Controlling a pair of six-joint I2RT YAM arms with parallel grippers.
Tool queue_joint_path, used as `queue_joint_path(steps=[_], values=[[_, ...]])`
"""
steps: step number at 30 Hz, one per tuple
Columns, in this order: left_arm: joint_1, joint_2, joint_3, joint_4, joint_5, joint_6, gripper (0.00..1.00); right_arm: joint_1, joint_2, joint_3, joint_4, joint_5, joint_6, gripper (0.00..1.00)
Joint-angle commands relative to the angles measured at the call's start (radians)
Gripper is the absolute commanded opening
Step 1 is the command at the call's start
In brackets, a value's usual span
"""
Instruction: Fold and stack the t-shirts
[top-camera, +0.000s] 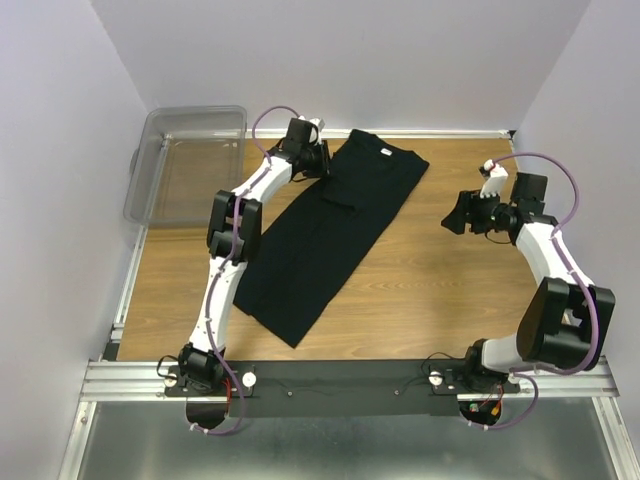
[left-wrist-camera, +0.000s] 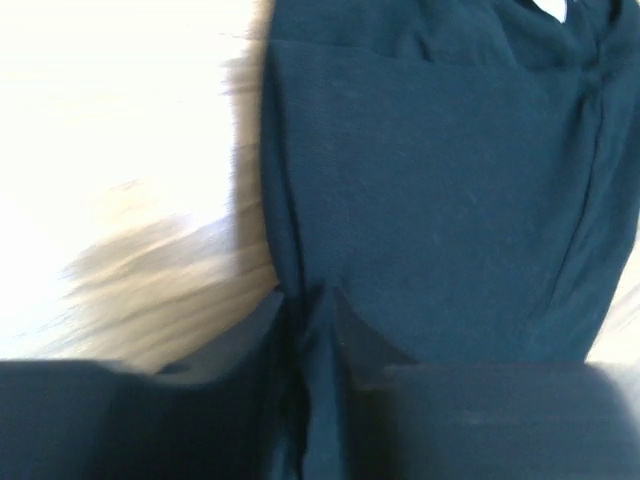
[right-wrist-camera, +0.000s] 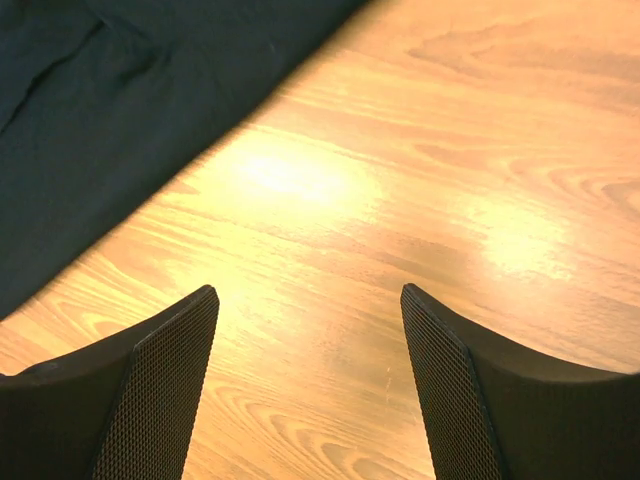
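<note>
A black t-shirt (top-camera: 330, 225) lies on the wooden table as a long strip folded lengthwise, its collar with the white tag at the far end. My left gripper (top-camera: 325, 160) is at the shirt's far left edge near the collar, opening to let go of the black cloth (left-wrist-camera: 312, 330). The shirt fills most of the left wrist view (left-wrist-camera: 430, 200). My right gripper (top-camera: 457, 213) is open and empty above bare wood to the right of the shirt. In the right wrist view the shirt's edge (right-wrist-camera: 110, 130) lies at the upper left, apart from the fingers (right-wrist-camera: 160, 380).
A clear plastic bin (top-camera: 185, 165) stands at the far left of the table, just left of my left arm. White walls close in the table on three sides. A metal rail (top-camera: 350, 380) runs along the near edge.
</note>
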Motion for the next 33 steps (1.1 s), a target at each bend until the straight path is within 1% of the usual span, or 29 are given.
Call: queue_joint_path(steps=[1,2,3,5,6,7,8,9,10,11,12,13,15,16,17,18,19,20,21,22,23,25,27,28,29,30,31,32,33], values=[[-0.044,-0.182,-0.102,0.071,-0.005,0.032,0.50,-0.009,0.049,-0.004,-0.016,-0.041,0.054,0.81],[-0.044,-0.214,-0.133,0.082,-0.008,0.044,0.55,-0.009,0.087,-0.002,-0.003,-0.073,0.085,0.81],[-0.043,-0.293,-0.165,0.089,-0.039,0.055,0.59,-0.009,0.107,-0.002,0.013,-0.082,0.173,0.81],[-0.043,-0.396,-0.295,0.149,-0.091,0.089,0.61,-0.001,0.161,-0.002,0.091,-0.060,0.313,0.81],[-0.043,-0.520,-0.346,0.178,-0.125,0.098,0.64,0.005,0.216,0.004,0.111,-0.061,0.362,0.81],[-0.043,-0.591,-0.459,0.212,-0.192,0.122,0.67,0.029,0.241,0.012,0.134,-0.073,0.401,0.81],[-0.044,-0.742,-0.526,0.287,-0.224,0.136,0.73,0.046,0.282,0.013,0.196,-0.051,0.427,0.80],[-0.044,-0.824,-0.664,0.327,-0.282,0.146,0.75,0.081,0.299,0.013,0.235,-0.038,0.471,0.80],[-0.044,-0.910,-0.743,0.367,-0.309,0.162,0.77,0.100,0.317,0.022,0.272,-0.027,0.496,0.80],[-0.044,-0.994,-0.825,0.466,-0.343,0.175,0.82,0.117,0.339,0.030,0.331,-0.005,0.523,0.80],[-0.043,-1.162,-0.972,0.509,-0.384,0.182,0.86,0.147,0.380,0.041,0.368,0.002,0.584,0.79],[-0.041,-1.311,-1.039,0.564,-0.406,0.202,0.90,0.161,0.405,0.067,0.417,0.019,0.619,0.78],[-0.031,-1.444,-1.143,0.579,-0.412,0.219,0.91,0.184,0.446,0.088,0.471,0.038,0.681,0.77],[-0.023,-1.507,-1.226,0.570,-0.418,0.228,0.91,0.204,0.490,0.101,0.487,0.063,0.741,0.75],[-0.023,-1.567,-1.257,0.544,-0.427,0.233,0.91,0.209,0.517,0.116,0.505,0.084,0.770,0.75],[-0.021,-1.680,-1.294,0.530,-0.439,0.247,0.91,0.213,0.541,0.143,0.516,0.107,0.798,0.74],[-0.020,-1.736,-1.353,0.516,-0.447,0.252,0.91,0.221,0.578,0.156,0.521,0.133,0.853,0.73],[-0.020,-1.786,-1.384,0.486,-0.450,0.255,0.91,0.223,0.598,0.168,0.522,0.179,0.876,0.73],[-0.020,-1.887,-1.409,0.472,-0.455,0.258,0.91,0.224,0.618,0.186,0.525,0.199,0.916,0.73],[-0.017,-1.932,-1.430,0.453,-0.456,0.252,0.91,0.224,0.630,0.197,0.528,0.219,0.935,0.72],[-0.018,-2.014,-1.470,0.420,-0.462,0.244,0.91,0.229,0.670,0.206,0.534,0.238,0.949,0.67],[-0.018,-2.081,-1.503,0.393,-0.472,0.224,0.91,0.230,0.713,0.249,0.538,0.226,0.985,0.61],[-0.018,-2.157,-1.539,0.375,-0.458,0.201,0.91,0.230,0.762,0.272,0.539,0.194,0.999,0.50],[-0.017,-2.175,-1.558,0.344,-0.450,0.189,0.91,0.230,0.770,0.286,0.538,0.180,0.999,0.40],[-0.018,-2.199,-1.564,0.340,-0.446,0.187,0.91,0.230,0.778,0.288,0.539,0.177,0.998,0.37],[-0.017,-2.205,-1.573,0.336,-0.434,0.183,0.91,0.229,0.779,0.289,0.538,0.175,0.981,0.30],[-0.017,-2.210,-1.573,0.332,-0.429,0.178,0.91,0.229,0.776,0.286,0.536,0.174,0.972,0.30],[-0.017,-2.210,-1.579,0.332,-0.426,0.173,0.91,0.224,0.772,0.280,0.536,0.174,0.963,0.18],[-0.018,-2.204,-1.581,0.330,-0.426,0.167,0.91,0.216,0.759,0.276,0.533,0.178,0.950,0.12]])
